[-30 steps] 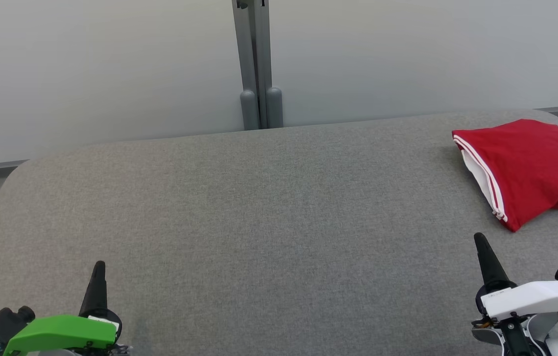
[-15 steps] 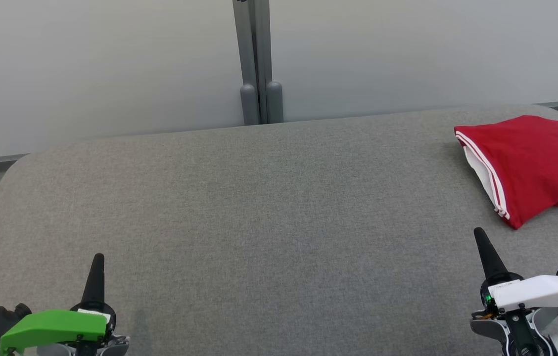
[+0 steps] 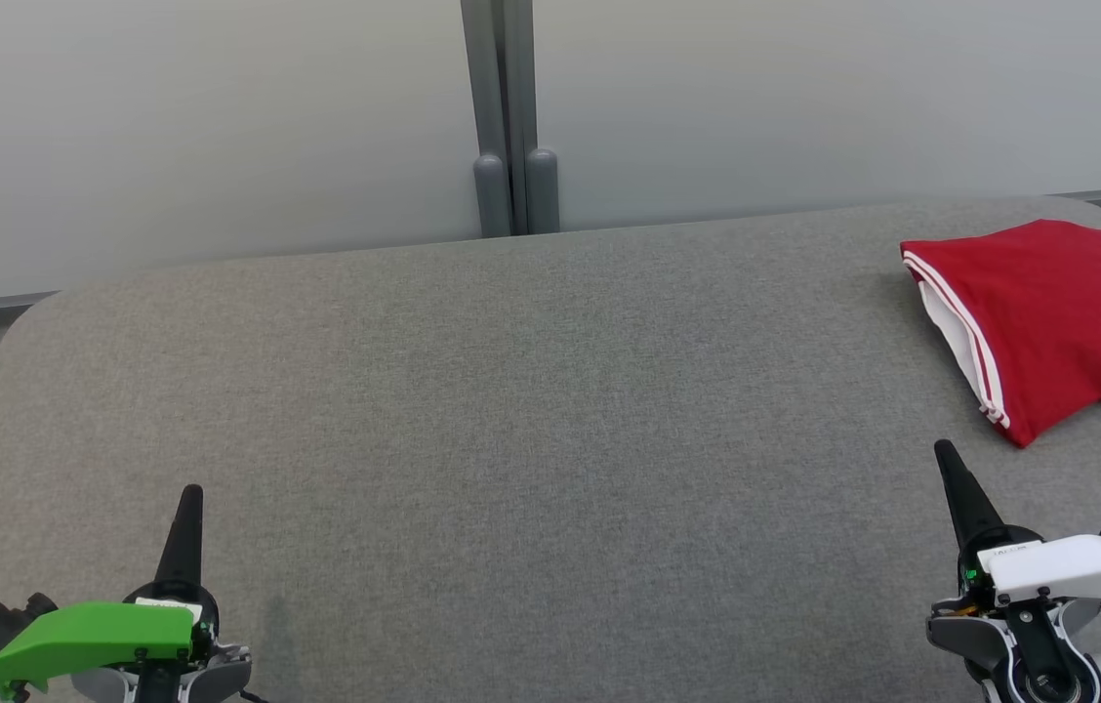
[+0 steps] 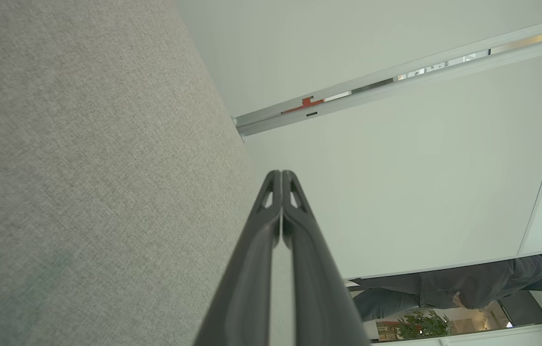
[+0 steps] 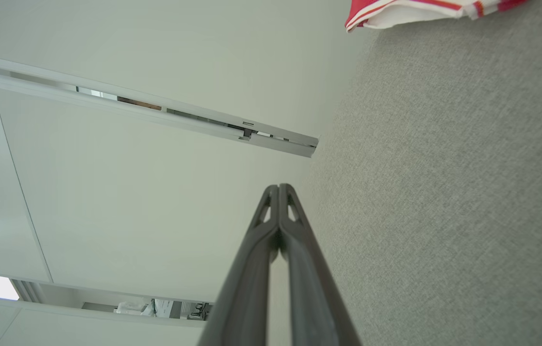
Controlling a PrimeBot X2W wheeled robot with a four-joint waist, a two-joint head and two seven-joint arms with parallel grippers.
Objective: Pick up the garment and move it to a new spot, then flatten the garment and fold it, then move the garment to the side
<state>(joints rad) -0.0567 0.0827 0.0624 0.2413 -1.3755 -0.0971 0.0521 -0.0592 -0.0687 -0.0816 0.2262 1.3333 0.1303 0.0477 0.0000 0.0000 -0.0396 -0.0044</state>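
Garment [image 3: 1048,322], judged soft and light, is laid at the padded table's [image 3: 550,410] far right; its striped hem [image 3: 962,337] is best pinched. Left gripper [image 3: 189,498] and right gripper [image 3: 948,454] are held with fingers together, empty.

The bench [image 3: 550,410] offers a wide stretch of bare grey fabric between the left end effector [image 3: 190,500] and the right end effector [image 3: 948,457]. Both sit low at its near edge with fingers pressed together. The folded red garment [image 3: 1048,312] takes up the far right corner, near the right end effector but apart from it. Pale wall panels [image 3: 219,127] and a grey post [image 3: 509,117] close off the far edge.
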